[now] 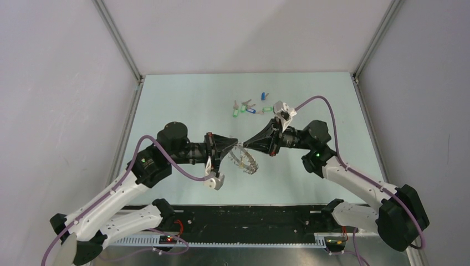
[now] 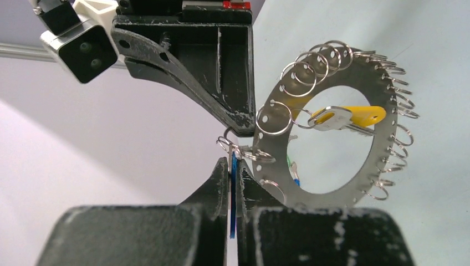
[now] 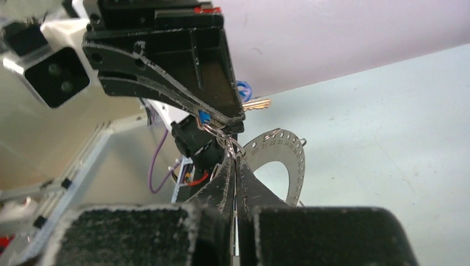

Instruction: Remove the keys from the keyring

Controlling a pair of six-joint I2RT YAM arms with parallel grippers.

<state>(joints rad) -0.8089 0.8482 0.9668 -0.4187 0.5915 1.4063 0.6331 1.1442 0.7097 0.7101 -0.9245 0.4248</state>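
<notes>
Keyring (image 2: 332, 199) clenched by right fingers (image 3: 246, 183), left fingers (image 2: 219, 183) clenching blue tag (image 2: 233, 194), yellow tag (image 2: 360, 114) wrist-only

Blocked centre, free sides
Left gripper (image 1: 236, 148) and right gripper (image 1: 244, 145) met at the keyring (image 1: 246, 161) (tips close); loose keys (image 1: 249, 108) lay beyond.

Silver perforated metal keyring (image 1: 246, 161) mid-table — between two gripper tips.
Left gripper (image 1: 235, 148), blue-tagged key (image 2: 233, 194) in it, at its left; right gripper (image 1: 244, 146) at its rear right; loose plastic-tagged keys (image 1: 249, 108) farther back on the table (image 1: 183, 105).
</notes>
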